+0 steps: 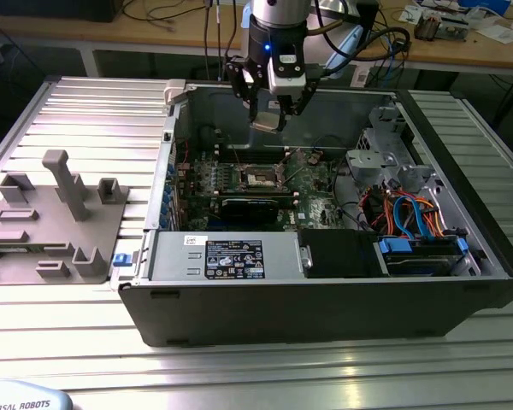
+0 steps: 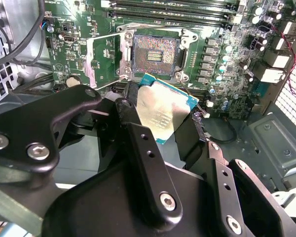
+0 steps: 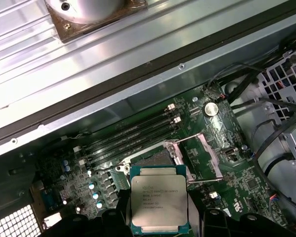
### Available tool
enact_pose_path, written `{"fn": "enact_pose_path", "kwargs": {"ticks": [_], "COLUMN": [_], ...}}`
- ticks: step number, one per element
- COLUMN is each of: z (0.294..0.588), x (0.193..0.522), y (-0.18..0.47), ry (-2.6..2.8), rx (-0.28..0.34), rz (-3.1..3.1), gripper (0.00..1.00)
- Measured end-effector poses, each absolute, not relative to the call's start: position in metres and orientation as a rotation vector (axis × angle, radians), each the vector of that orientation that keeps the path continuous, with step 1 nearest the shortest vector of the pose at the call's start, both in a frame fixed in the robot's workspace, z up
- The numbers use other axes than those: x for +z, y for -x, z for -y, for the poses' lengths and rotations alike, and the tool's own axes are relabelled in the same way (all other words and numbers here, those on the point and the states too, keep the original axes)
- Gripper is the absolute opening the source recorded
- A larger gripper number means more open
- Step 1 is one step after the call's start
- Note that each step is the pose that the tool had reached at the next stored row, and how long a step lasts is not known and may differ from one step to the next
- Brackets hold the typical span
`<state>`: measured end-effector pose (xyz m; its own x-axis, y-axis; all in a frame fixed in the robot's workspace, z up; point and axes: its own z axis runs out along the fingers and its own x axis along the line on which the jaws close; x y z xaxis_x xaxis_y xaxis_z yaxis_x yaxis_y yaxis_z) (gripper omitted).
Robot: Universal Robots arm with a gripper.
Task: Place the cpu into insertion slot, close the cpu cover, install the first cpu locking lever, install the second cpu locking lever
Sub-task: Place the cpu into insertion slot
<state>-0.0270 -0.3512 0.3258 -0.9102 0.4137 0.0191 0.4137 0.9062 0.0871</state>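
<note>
We had the pincer clenched on the cpu, gripping it by two opposite edges with its metal top facing up in both wrist views. In the exterior view it hung above the green motherboard, inside the open computer case on the ribbed desk. The chip touched nothing below it.

The insertion slot lay bare, its contact field exposed. The cpu cover stood swung open to one side, so nothing blocked the way down.

In the second wrist view the chip sat just beside the slot, not over it, and looked slightly turned against the slot's rim. We judged the step in hand to be the placing, and that doing it well rested on three things:

- Centre the chip over the slot and square its edges to the rim before lowering it.
- Keep it level on the way down, since a tilted corner could meet the contacts first and bend them.
- Set it down with no press, keeping the pincer's tips clear of the rim and the raised cover.
</note>
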Motion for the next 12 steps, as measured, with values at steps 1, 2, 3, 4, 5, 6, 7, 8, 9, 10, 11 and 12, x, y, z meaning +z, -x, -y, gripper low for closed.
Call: {"fn": "enact_pose_path", "kwargs": {"ticks": [1,2,3,4,5,6,7,8,9,10,11,12], "z": [0.3512,0.3512,0.3512,0.3512,0.3512,0.3512,0.3512,0.3512,0.3512,0.3512,0.3512,0.3512], "x": [0.3258,0.3258,0.3258,0.3258,0.3258,0.3258,0.3258,0.3258,0.3258,0.3257,0.3257,0.3257], "y": [0.027,0.027,0.027,0.027,0.027,0.027,0.027,0.027,0.027,0.027,0.027,0.027], "ry": [0.667,0.669,0.671,0.674,0.678,0.68,0.683,0.686,0.689,0.693,0.696,0.7], "rx": [-0.14,-0.14,-0.14,-0.14,-0.14,-0.14,-0.14,-0.14,-0.14,-0.14,-0.14,-0.14], "rz": [3.067,3.066,3.066,3.065,3.064,3.064,3.064,3.063,3.062,3.062,3.061,3.06], "gripper": [0.54,0.54,0.54,0.54,0.54,0.54,0.54,0.54,0.54,0.54,0.54,0.54]}}
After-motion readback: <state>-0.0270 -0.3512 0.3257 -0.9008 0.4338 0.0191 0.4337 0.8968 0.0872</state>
